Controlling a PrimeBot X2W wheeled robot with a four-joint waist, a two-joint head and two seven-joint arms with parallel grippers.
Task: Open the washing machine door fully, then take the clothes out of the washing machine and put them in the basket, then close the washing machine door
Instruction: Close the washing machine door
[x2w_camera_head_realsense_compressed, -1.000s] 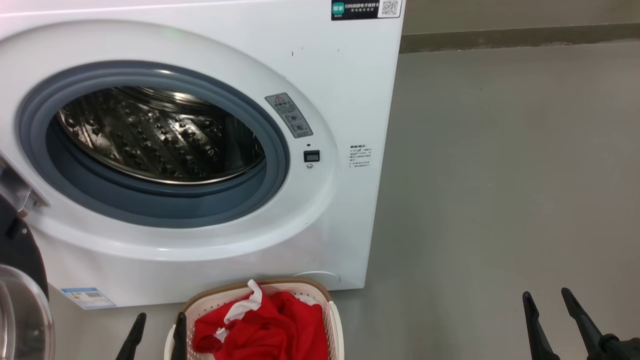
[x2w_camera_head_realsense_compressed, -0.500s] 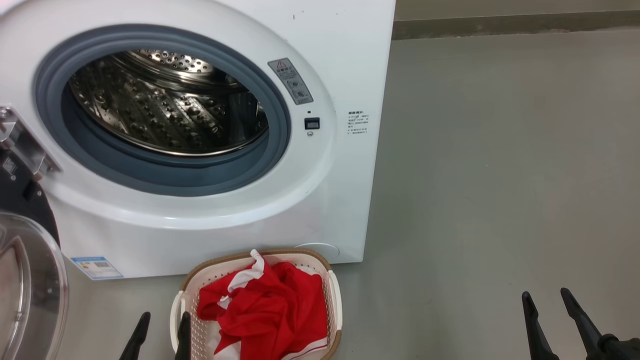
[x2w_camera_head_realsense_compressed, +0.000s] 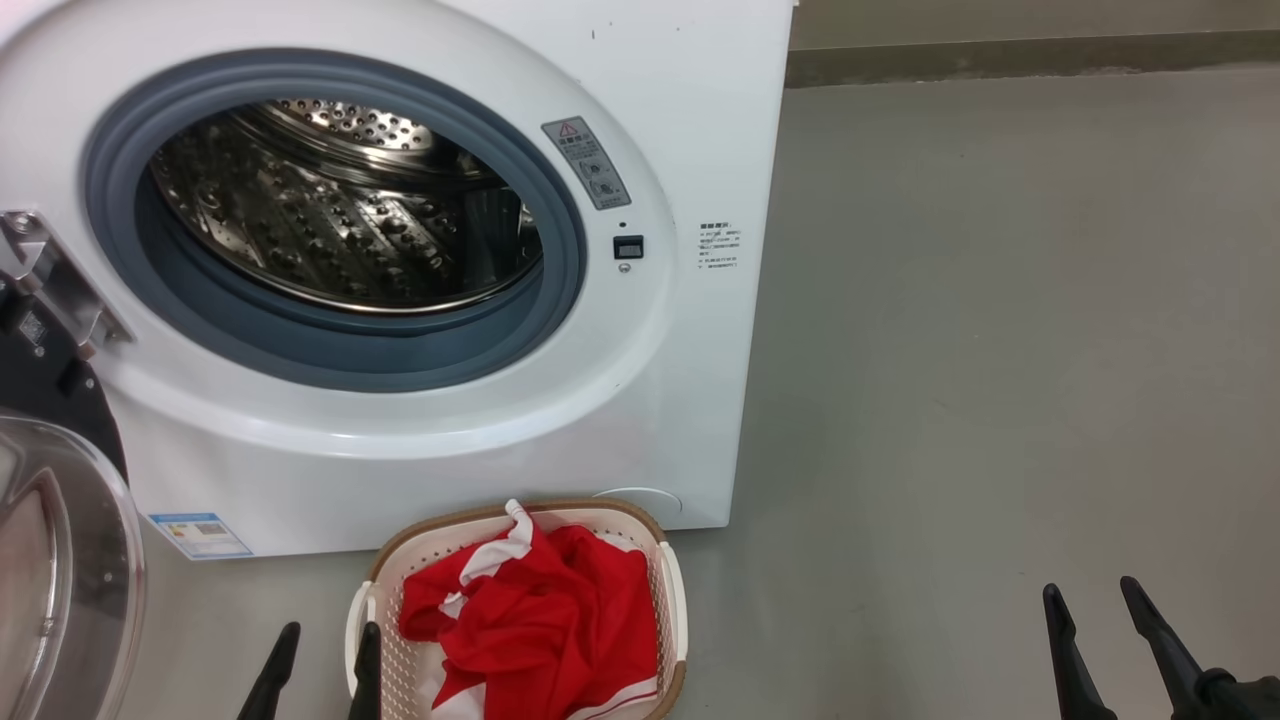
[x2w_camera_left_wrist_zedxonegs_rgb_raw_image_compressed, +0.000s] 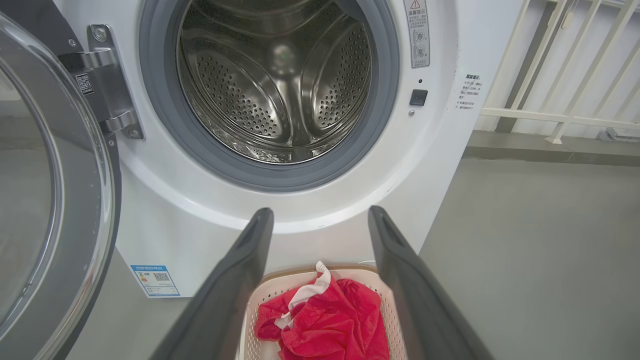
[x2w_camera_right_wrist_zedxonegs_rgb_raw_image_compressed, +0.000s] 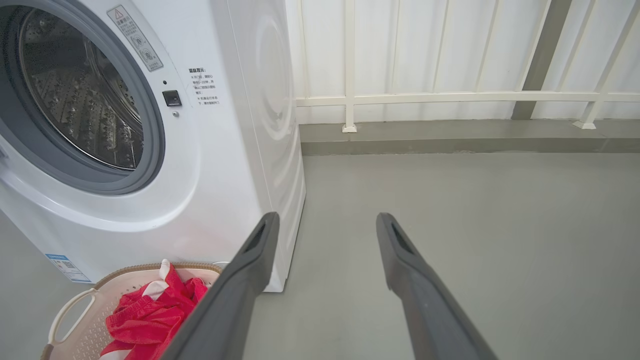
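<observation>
The white washing machine (x2w_camera_head_realsense_compressed: 690, 120) (x2w_camera_left_wrist_zedxonegs_rgb_raw_image_compressed: 165, 220) (x2w_camera_right_wrist_zedxonegs_rgb_raw_image_compressed: 225, 160) stands with its door (x2w_camera_head_realsense_compressed: 60, 560) (x2w_camera_left_wrist_zedxonegs_rgb_raw_image_compressed: 50, 200) swung wide open at the left; the steel drum (x2w_camera_head_realsense_compressed: 340, 210) (x2w_camera_left_wrist_zedxonegs_rgb_raw_image_compressed: 280, 80) looks bare. Red and white clothes (x2w_camera_head_realsense_compressed: 540, 620) (x2w_camera_left_wrist_zedxonegs_rgb_raw_image_compressed: 330, 325) (x2w_camera_right_wrist_zedxonegs_rgb_raw_image_compressed: 145, 320) lie in the cream basket (x2w_camera_head_realsense_compressed: 672, 590) (x2w_camera_left_wrist_zedxonegs_rgb_raw_image_compressed: 255, 305) (x2w_camera_right_wrist_zedxonegs_rgb_raw_image_compressed: 75, 325) on the floor in front of the machine. My left gripper (x2w_camera_head_realsense_compressed: 322, 645) (x2w_camera_left_wrist_zedxonegs_rgb_raw_image_compressed: 320, 215) hangs open at the basket's left edge, holding nothing. My right gripper (x2w_camera_head_realsense_compressed: 1092, 592) (x2w_camera_right_wrist_zedxonegs_rgb_raw_image_compressed: 327, 220) is open over bare floor far to the right.
Grey floor (x2w_camera_head_realsense_compressed: 1000, 350) spreads to the right of the machine. A low kerb (x2w_camera_head_realsense_compressed: 1030, 55) and a white railing (x2w_camera_right_wrist_zedxonegs_rgb_raw_image_compressed: 450, 95) close off the back. The open door's metal hinge (x2w_camera_head_realsense_compressed: 50, 275) juts out at the machine's left.
The head camera has tipped down and slightly shifted, so the machine sits higher and more of the basket shows. Both grippers stay open but sit lower.
</observation>
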